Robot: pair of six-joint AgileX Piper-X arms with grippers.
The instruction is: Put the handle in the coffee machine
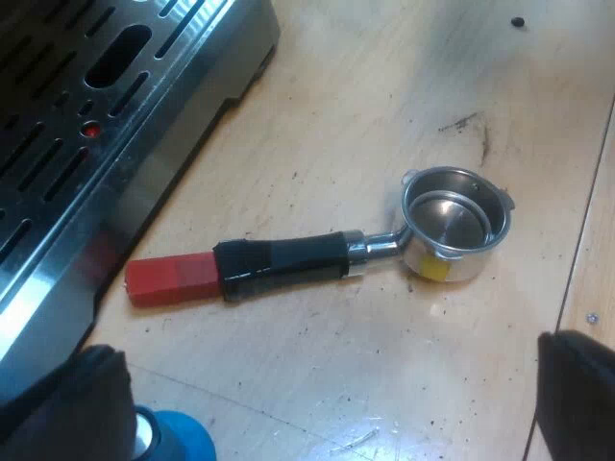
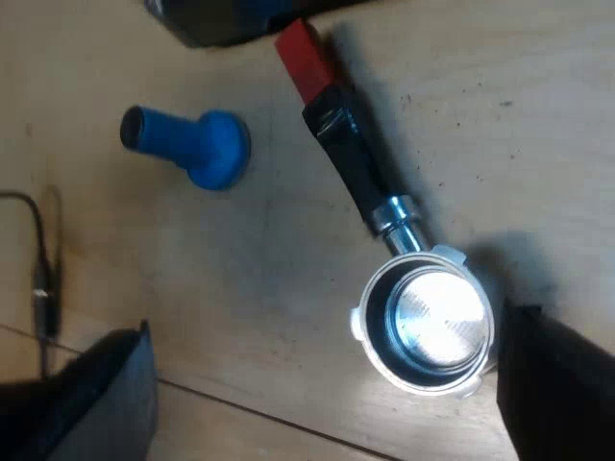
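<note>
Loose holder (image 1: 317,257) is lying basket up, just ahead of left gripper (image 1: 332,346), which is being held wide open. Same for right gripper (image 2: 325,325), with the basket within its span, probably being lined up for pickup. Red end is pointing at machine (image 1: 96,144). Blue tamper (image 2: 192,144) is standing upright nearby on the scuffed wooden table (image 1: 384,96), specked with grounds.

Left claw (image 1: 322,408) and right claw (image 2: 327,399), each with blunt matte-black fingers (image 1: 577,394).

Left end effector (image 1: 336,353) spread wide, right end effector (image 2: 325,328) likewise
</note>
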